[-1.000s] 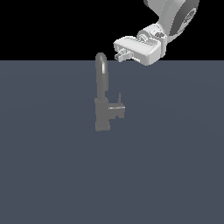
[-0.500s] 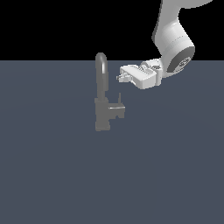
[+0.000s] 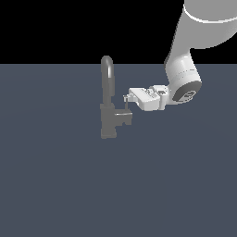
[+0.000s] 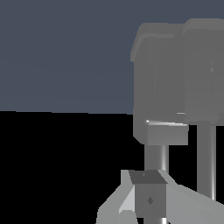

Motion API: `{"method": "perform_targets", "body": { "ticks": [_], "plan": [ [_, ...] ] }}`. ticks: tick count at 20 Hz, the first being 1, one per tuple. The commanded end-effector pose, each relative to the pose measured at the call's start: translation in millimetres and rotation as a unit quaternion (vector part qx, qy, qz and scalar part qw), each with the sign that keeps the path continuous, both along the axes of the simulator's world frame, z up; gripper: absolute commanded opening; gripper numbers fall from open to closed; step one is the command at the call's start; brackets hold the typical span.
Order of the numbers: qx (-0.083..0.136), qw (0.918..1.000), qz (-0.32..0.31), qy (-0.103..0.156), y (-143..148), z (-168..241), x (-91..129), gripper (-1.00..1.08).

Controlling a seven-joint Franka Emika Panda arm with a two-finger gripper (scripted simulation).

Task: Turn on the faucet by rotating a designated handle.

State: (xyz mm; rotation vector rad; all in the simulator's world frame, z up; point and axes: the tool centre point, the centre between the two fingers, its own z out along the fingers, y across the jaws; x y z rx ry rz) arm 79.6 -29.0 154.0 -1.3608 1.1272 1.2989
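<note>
The gripper [image 3: 127, 98] is reaching in sideways from the exterior view's right, its tip sitting right at the thin upright rod of the handle [image 3: 125, 111]. From that view the fingers are too small and too blended with the rod to tell whether they are apart, together or clamped on it. In the wrist view the gripper [image 4: 150, 199] is showing pale fingers [image 4: 188, 203] flaring out on either side of a small dark block, with a bright rod running up from that block toward the handle [image 4: 166, 131]; whether the fingers are pressing on the rod cannot be told there either.

The handle is sticking out of the side of the faucet [image 3: 109, 99] that faces the exterior view's right, a short bar ending in the thin rod that is pointing upward. The faucet itself is standing upright on the dark grey-blue tabletop [image 3: 60, 185], its blocky base at the bottom and its narrow arched spout rising above the gripper's level.

The white arm [image 3: 185, 69] is coming down from the upper part of the exterior view's right, bending at the wrist toward the faucet.
</note>
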Motion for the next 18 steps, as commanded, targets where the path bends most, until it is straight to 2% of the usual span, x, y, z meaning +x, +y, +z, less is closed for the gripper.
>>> {"method": "perform_targets", "body": {
  "ticks": [1, 5, 14, 18],
  "plan": [
    [0.009, 0.9998, -0.011, 0.011, 1.3, -8.6, 1.1, -1.0],
    [0.015, 0.9996, -0.017, 0.018, 2.4, -14.2, 1.3, -1.0],
    [0.012, 0.9998, -0.013, 0.013, 2.6, -10.9, 1.1, -1.0],
    [0.012, 0.9998, -0.013, 0.013, 1.5, -9.0, -7.0, -1.0]
  ]
}}
